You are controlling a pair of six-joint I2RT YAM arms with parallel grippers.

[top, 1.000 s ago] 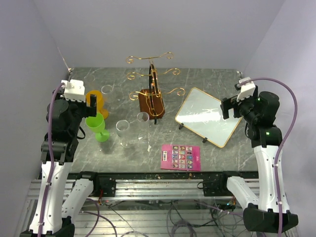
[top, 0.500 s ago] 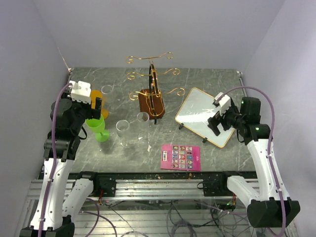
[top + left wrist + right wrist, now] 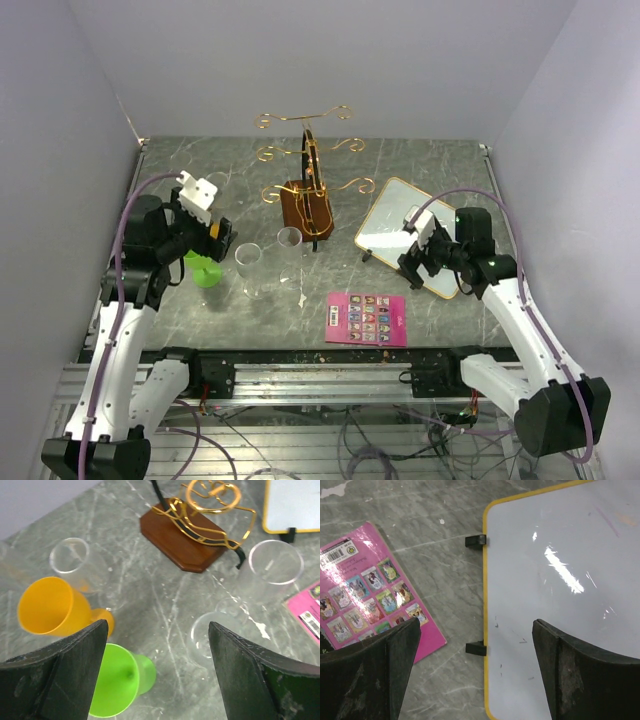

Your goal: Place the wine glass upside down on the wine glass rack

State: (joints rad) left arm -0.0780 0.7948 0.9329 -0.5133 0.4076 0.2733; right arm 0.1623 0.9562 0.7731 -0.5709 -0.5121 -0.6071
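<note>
Left pincer (image 3: pixel 214 240) gapes wide, empty, above the green goblet (image 3: pixel 117 687). A clear wine glass (image 3: pixel 247 262) stands just right of it, the wine glass rack (image 3: pixel 308 200) beyond. Right pincer (image 3: pixel 413 263), open and empty, hovers over the whiteboard (image 3: pixel 400 222) edge.

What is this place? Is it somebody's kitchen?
Probably not a kitchen; it looks like a robot test lab. Two robot arms are bolted to a metal rail at the edge of the table, loose cables hang below, and plain walls box it in.
</note>
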